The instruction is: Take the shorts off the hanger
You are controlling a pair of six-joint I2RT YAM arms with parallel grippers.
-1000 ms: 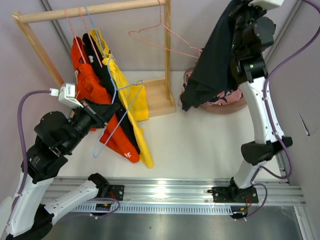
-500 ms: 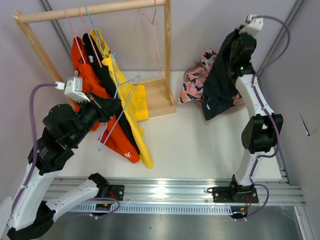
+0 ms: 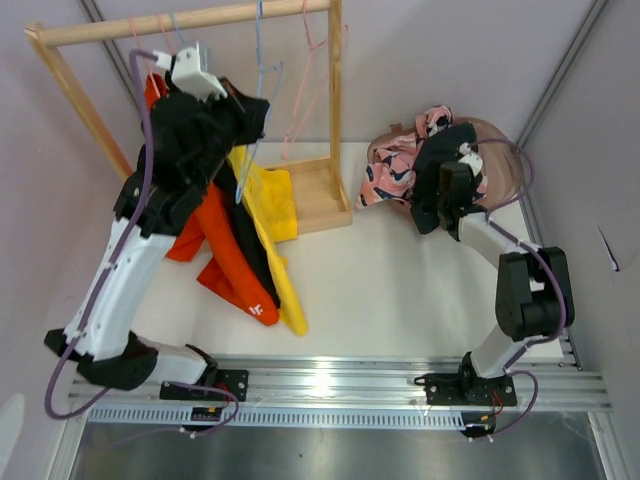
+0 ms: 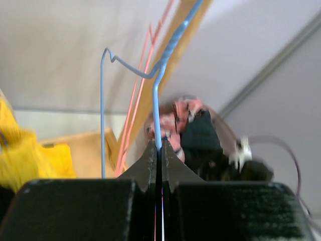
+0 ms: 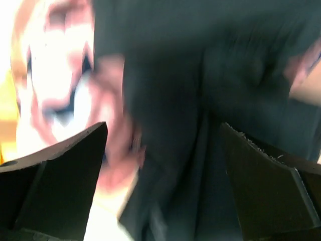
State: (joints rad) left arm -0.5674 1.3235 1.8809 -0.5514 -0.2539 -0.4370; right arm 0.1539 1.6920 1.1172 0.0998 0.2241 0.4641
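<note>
Orange shorts (image 3: 215,265), black shorts (image 3: 243,245) and yellow shorts (image 3: 268,205) hang at the left of the wooden rack (image 3: 130,27). My left gripper (image 3: 262,108) is raised to the rail. In the left wrist view this gripper (image 4: 160,145) is shut on the wire of a bare blue hanger (image 4: 156,85). At the right, another pair of black shorts (image 3: 450,133) lies on pink floral shorts (image 3: 395,160) in a pink basket (image 3: 500,175). My right gripper (image 3: 440,172) is low over them. In the right wrist view it (image 5: 163,145) stands open, with the black shorts (image 5: 200,75) loose between its jaws.
A bare pink hanger (image 3: 303,100) dangles from the rail beside the rack's right post (image 3: 335,100). The rack's wooden foot (image 3: 322,195) rests on the white table. Grey walls stand close behind and at both sides.
The left arm has moved up a little from beside the hanging shorts to the rail, carrying the blue hanger. The right arm has dropped to the basket and opened, letting go of the black shorts.
</note>
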